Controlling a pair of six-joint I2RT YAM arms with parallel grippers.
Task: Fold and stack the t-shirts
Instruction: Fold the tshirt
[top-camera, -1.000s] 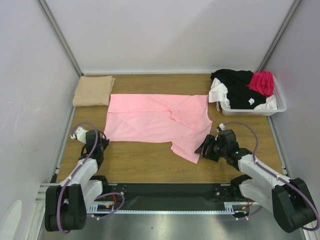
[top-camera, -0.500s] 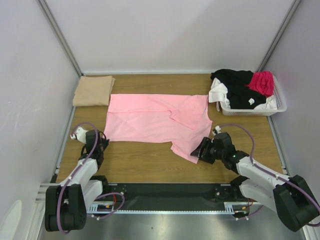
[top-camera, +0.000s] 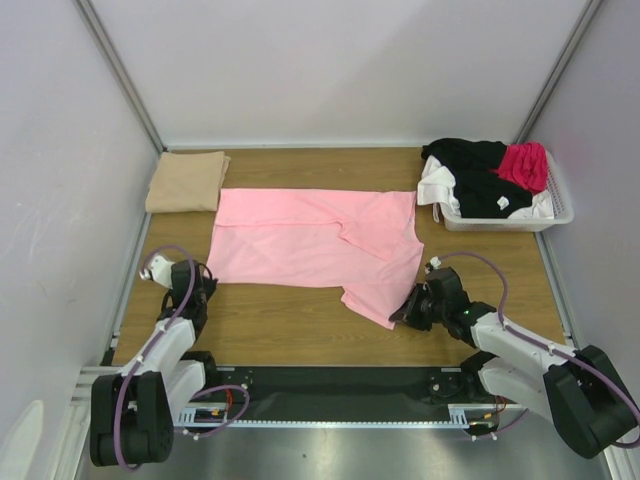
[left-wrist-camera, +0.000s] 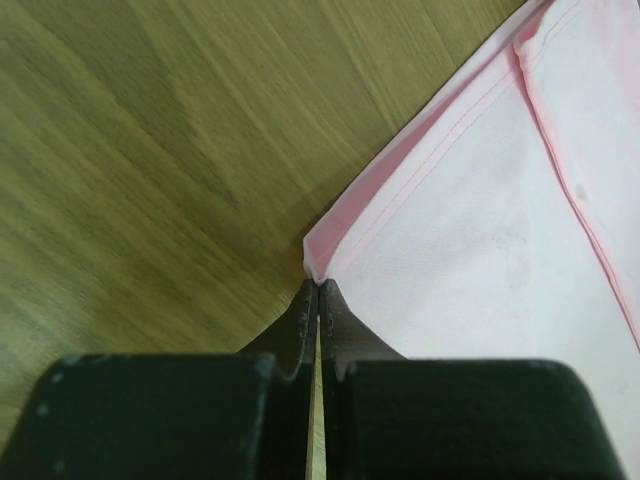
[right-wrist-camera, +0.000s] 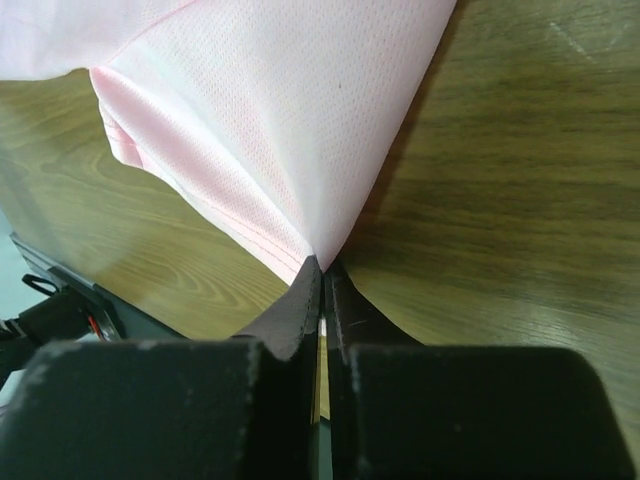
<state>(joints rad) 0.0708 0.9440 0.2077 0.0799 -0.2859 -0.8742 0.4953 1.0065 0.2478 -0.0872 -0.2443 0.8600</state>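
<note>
left fingers (left-wrist-camera: 304, 322) — pinching pink t-shirt (top-camera: 310, 240) corner | right fingers (right-wrist-camera: 298, 312) — pinching sleeve (top-camera: 375, 298) tip

Your right gripper (top-camera: 404, 314) has moved nearer and lower, its jaws now closed on the pink shirt's (top-camera: 310, 240) sleeve corner.

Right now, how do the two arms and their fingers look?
The left arm and the right arm both have white links with black joints, and a purple-grey cable loops over each. The fingers are black, flat and tapered to a narrow tip.
</note>
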